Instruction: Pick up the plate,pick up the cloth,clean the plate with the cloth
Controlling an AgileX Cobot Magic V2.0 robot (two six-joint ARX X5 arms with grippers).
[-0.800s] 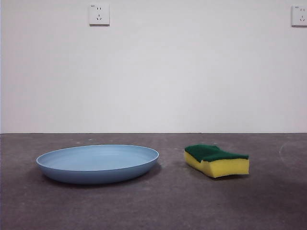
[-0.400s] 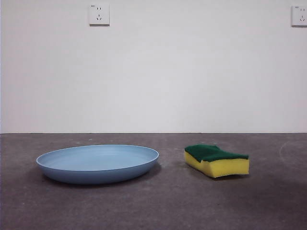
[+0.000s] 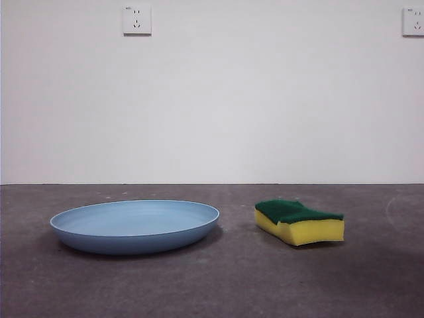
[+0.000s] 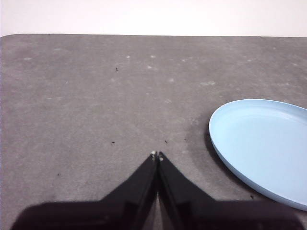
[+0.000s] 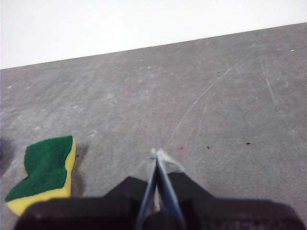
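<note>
The light-blue plate point(image 3: 136, 225) lies flat on the grey table at the left of the front view. The cloth, a yellow sponge with a dark green top point(image 3: 299, 221), lies to its right, apart from it. My left gripper point(image 4: 157, 155) is shut and empty above bare table, with the plate point(image 4: 264, 143) off to one side of it. My right gripper point(image 5: 157, 154) is shut and empty above bare table, with the cloth point(image 5: 43, 172) off to one side of it. Neither gripper shows in the front view.
The grey table point(image 3: 238, 285) runs back to a white wall with two sockets point(image 3: 137, 20). Faint scratches mark the table surface in the right wrist view point(image 5: 201, 100).
</note>
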